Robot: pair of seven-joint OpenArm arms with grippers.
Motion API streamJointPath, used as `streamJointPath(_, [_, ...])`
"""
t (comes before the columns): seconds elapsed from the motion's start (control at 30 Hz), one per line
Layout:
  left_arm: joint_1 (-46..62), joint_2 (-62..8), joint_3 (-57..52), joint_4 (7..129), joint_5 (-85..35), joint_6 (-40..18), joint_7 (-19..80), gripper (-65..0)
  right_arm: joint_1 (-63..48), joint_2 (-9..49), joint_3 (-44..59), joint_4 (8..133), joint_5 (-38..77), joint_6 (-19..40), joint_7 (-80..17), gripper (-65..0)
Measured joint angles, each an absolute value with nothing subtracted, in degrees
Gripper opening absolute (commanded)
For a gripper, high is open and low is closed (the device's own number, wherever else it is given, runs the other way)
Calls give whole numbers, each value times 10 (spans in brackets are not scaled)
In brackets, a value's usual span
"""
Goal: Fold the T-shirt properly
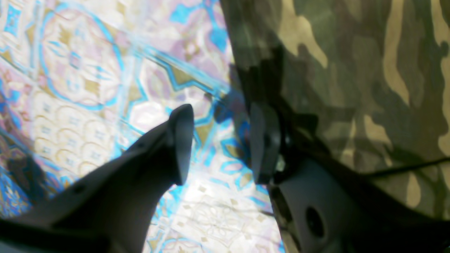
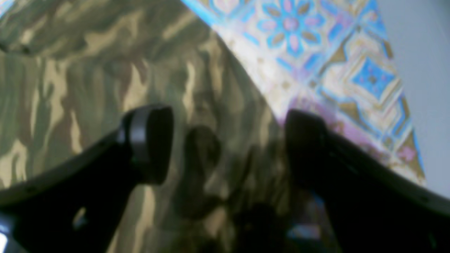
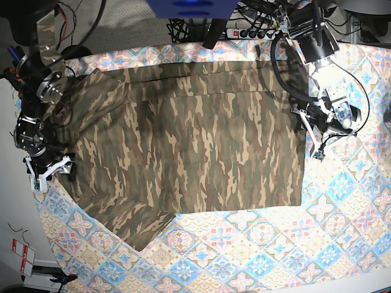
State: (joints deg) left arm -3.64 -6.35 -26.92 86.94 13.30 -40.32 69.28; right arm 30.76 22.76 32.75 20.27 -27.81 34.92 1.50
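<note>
T-shirt [image 3: 195, 134] spread flat, camouflage print

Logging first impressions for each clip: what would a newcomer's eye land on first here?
The large camouflage-print T-shirt in olive, brown and tan, spread flat across the middle, one sleeve toward the bottom left. Under it lies the pastel blue-pink tile-patterned cloth. Both black grippers are open at opposite shirt edges: left gripper, right gripper.

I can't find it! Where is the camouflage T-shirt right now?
In the base view the camouflage T-shirt lies spread flat across the middle of the tile-patterned cloth, between the two arms.
</note>
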Motion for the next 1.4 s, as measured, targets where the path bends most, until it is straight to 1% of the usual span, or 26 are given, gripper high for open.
streamJointPath(0.17, [-29, -63, -270, 869, 133, -403, 692, -384, 306, 234, 328, 186, -278, 342, 15, -168])
streamJointPath(0.27, [-26, -64, -270, 869, 133, -403, 692, -384, 305, 239, 328, 183, -279, 299, 24, -168])
streamJointPath(0.33, [-27, -64, -271, 869, 133, -403, 693, -384, 307, 251, 328, 171, -276, 288, 42, -168])
streamJointPath(0.43, [-27, -63, -271, 869, 133, -403, 692, -384, 308, 256, 328, 137, -272, 286, 49, -168])
streamJointPath(0.53, [-27, -64, -271, 869, 133, -403, 692, -384, 303, 246, 326, 111, -278, 288, 47, -168])
streamJointPath(0.7, [-29, -66, -271, 869, 133, -403, 693, -384, 307, 247, 323, 102, -277, 288, 49, -168])
streamJointPath(0.83, [-58, -77, -271, 868, 130, -404, 690, -384, 305, 248, 315, 102, -277, 288, 53, -168])
streamJointPath(0.9, [-79, -89, -273, 862, 135, -401, 662, -384, 306, 248, 303, 102, -277, 288, 52, -168])
streamJointPath(1.0, [-107, -101, -273, 807, 133, -399, 624, -384, 307, 246, 292, 102, -276, 288, 55, -168])
streamJointPath(1.13, [-144, -113, -276, 680, 140, -403, 569, -384, 308, 247, 291, 102, -276, 289, 52, -168])
streamJointPath(1.27, [-182, -133, -309, 567, 137, -398, 483, -384, 308, 246, 291, 103, -277, 288, 49, -168])
streamJointPath(1.4, [-184, -148, -313, 512, 139, -398, 427, -384, 308, 246, 291, 103, -277, 288, 49, -168])
